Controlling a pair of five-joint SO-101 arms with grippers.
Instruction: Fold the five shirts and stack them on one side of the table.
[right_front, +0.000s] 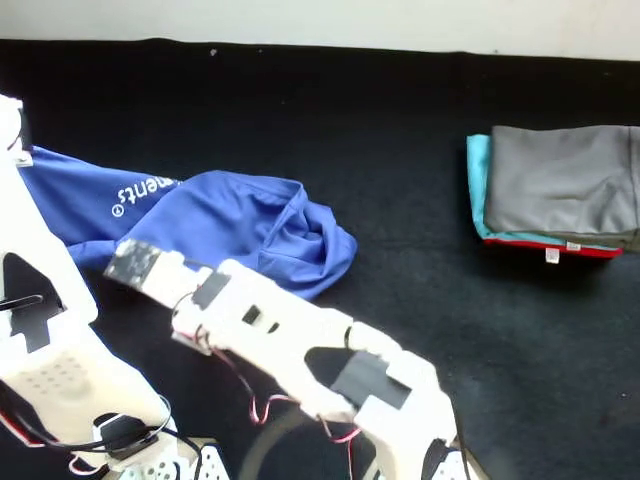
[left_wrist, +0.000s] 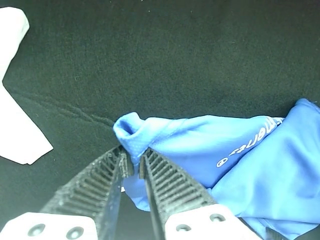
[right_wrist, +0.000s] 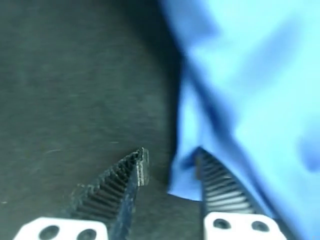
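1. Step, as I read it: the stack of folded shirts (right_front: 560, 185) (grey on top, teal and red edges showing beneath) sits well apart from both claws, off at the far side of the black cloth-covered table (right_front: 400, 130). The crumpled blue jersey shirt with white print (right_front: 230, 225) is not folded. I'd call this the grab-and-spread stage for that one.
2. Left claw (left_wrist: 132, 159): clenched. Its jaws are almost together and nip a bunched corner of the blue shirt right at the tips. The rest of the fabric trails away to one side of the claw and lies slack on the table.
3. Right claw (right_wrist: 170, 167): closing, jaws about half open, gripping nothing. An edge of the blue shirt sits in the gap. One jaw is against or just under the fabric, and I can't tell which. The other jaw is over bare table beside the hem.
4. From above, the right claw is at the shirt's near edge, apart from the corner the left claw holds.
5. Next move, my guess: the right claw has to close on that edge with the fabric well between the jaws, not just at the tips. Then both claws lift and draw apart to flatten the shirt.
6. Risk: the material looks thin and slick. A shallow pinch could slip, or catch only one layer.
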